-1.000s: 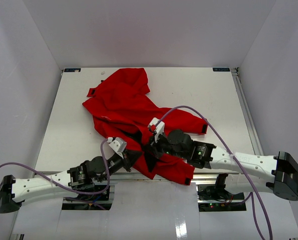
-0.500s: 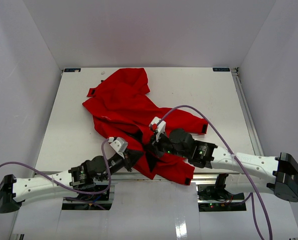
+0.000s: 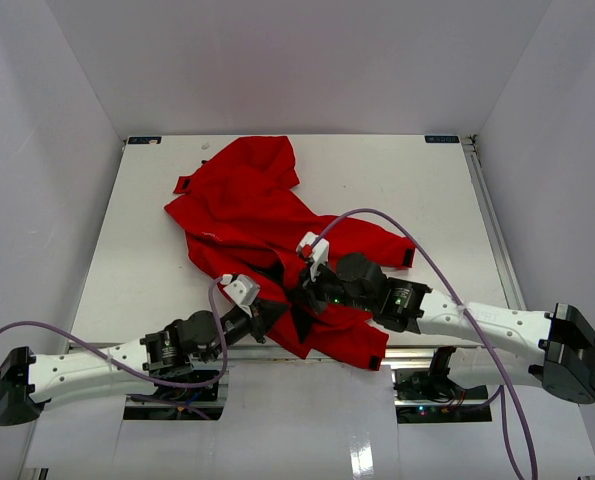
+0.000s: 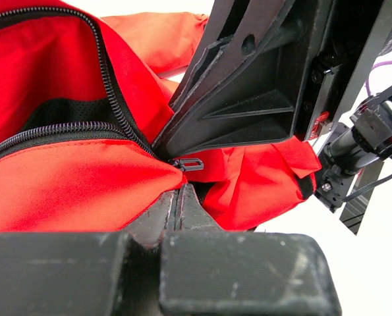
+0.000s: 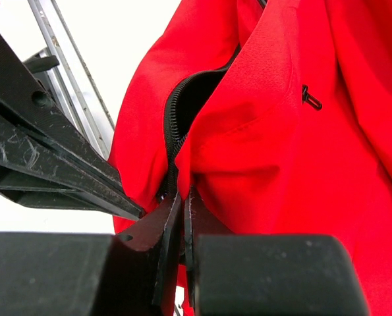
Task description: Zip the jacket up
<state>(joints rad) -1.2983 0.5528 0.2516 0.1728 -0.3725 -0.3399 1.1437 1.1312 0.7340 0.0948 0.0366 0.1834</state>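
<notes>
The red jacket (image 3: pixel 245 205) lies crumpled on the white table, its dark zipper (image 4: pixel 110 99) open and the black lining showing. My left gripper (image 3: pixel 273 312) is shut, its tips (image 4: pixel 180 189) pinching the jacket's lower edge just below the small zipper slider (image 4: pixel 188 163). My right gripper (image 3: pixel 302 296) is shut on the jacket fabric (image 5: pixel 261 131) beside the zipper teeth (image 5: pixel 172 115), its tips (image 5: pixel 182 195) meeting there. The two grippers nearly touch tip to tip at the near end of the zipper. The right fingers (image 4: pixel 248 85) fill the upper left wrist view.
The table's (image 3: pixel 417 190) near edge with metal rails (image 5: pixel 70 99) runs just under the grippers. A sleeve with a black cuff (image 3: pixel 408 257) lies beyond the right arm. Purple cables (image 3: pixel 417 250) loop over both arms. White walls enclose the table.
The left arm has edged slightly right and forward, closer to the right gripper. The right arm and the jacket have hardly moved.
</notes>
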